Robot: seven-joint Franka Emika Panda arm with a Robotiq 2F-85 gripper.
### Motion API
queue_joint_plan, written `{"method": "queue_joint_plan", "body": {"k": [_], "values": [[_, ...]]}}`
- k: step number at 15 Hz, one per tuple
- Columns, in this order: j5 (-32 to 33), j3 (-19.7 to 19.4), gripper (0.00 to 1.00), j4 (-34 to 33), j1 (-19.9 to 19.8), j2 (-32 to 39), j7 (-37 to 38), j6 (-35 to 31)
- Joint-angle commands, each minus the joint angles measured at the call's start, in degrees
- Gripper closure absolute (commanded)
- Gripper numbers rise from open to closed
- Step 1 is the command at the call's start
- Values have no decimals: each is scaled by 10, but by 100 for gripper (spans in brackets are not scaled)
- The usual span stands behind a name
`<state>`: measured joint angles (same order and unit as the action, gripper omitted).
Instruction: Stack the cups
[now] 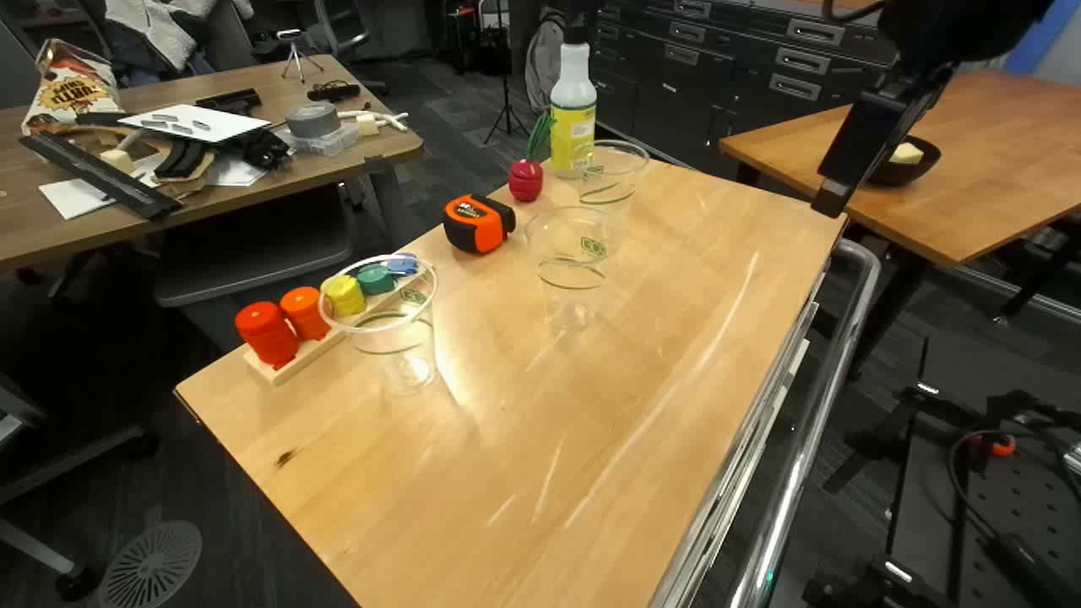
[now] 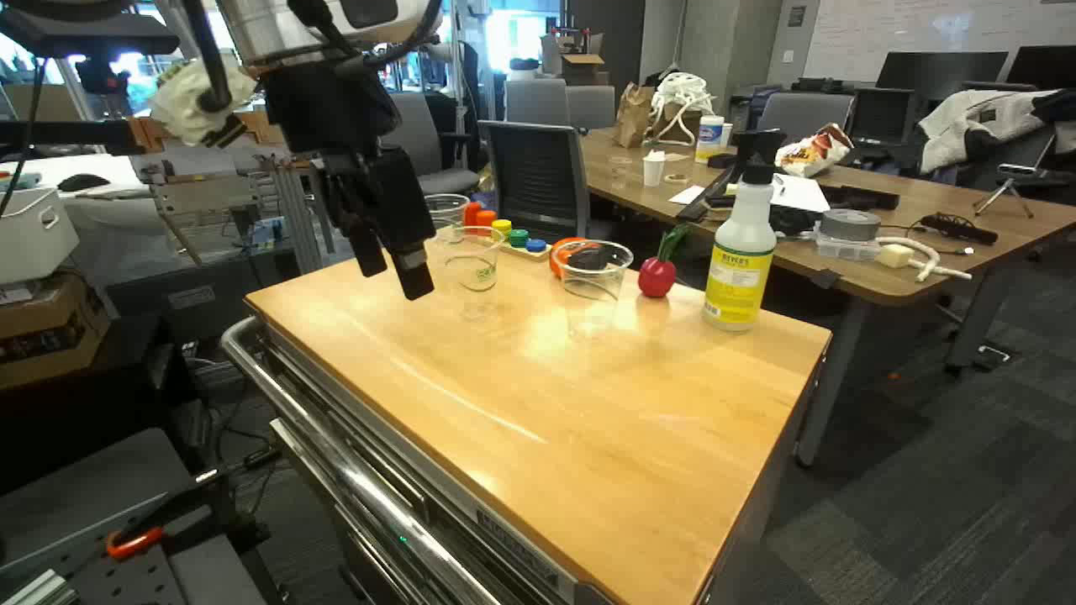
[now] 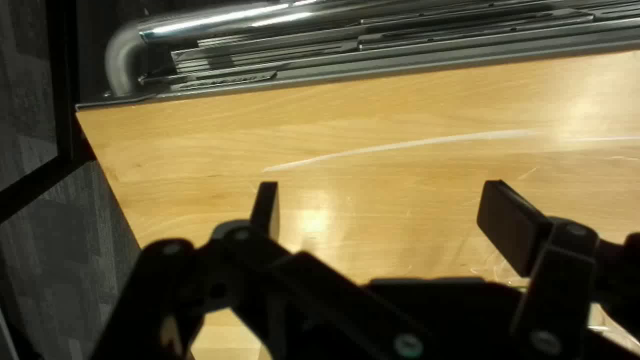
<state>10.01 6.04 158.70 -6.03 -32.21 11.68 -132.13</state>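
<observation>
Claw (image 3: 381,200): spread wide, gripping nothing; in the wrist view only the table (image 3: 350,130) shows between its pads (image 3: 510,227).
Near-left cup (image 1: 405,363): in an exterior view, clear plastic, upright, just beside the wooden stacking toy (image 1: 267,333).
Middle cup (image 1: 574,270): the same kind, upright, apart from the other two and near the orange-and-black tape measure (image 1: 477,224).
Far cup (image 1: 610,186): upright too, near the yellow-labelled bottle (image 1: 573,139).
Stack: not begun, to judge by this; no cup sits inside another.
Way to the cups: in that view all three lie left of the claw, which hangs at the right, raised, on the side of the metal rail (image 1: 798,481).
Long axis: vertical in every cup, mouth up, so the claw should travel left, then come down over a rim.
Nearest cup: seemingly the middle one, though see-through walls and these angles make depth hard to call.
Arm (image 2: 277,34): just one, so every reach is its own.
</observation>
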Motion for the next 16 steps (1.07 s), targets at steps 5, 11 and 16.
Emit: {"method": "queue_joint_plan", "body": {"k": [5, 11, 16], "values": [[5, -5, 0, -8, 3, 4, 2, 0], [38, -16, 0, -111, -17, 80, -13, 11], [-6, -70, 0, -255, -3, 226, -75, 10]]}}
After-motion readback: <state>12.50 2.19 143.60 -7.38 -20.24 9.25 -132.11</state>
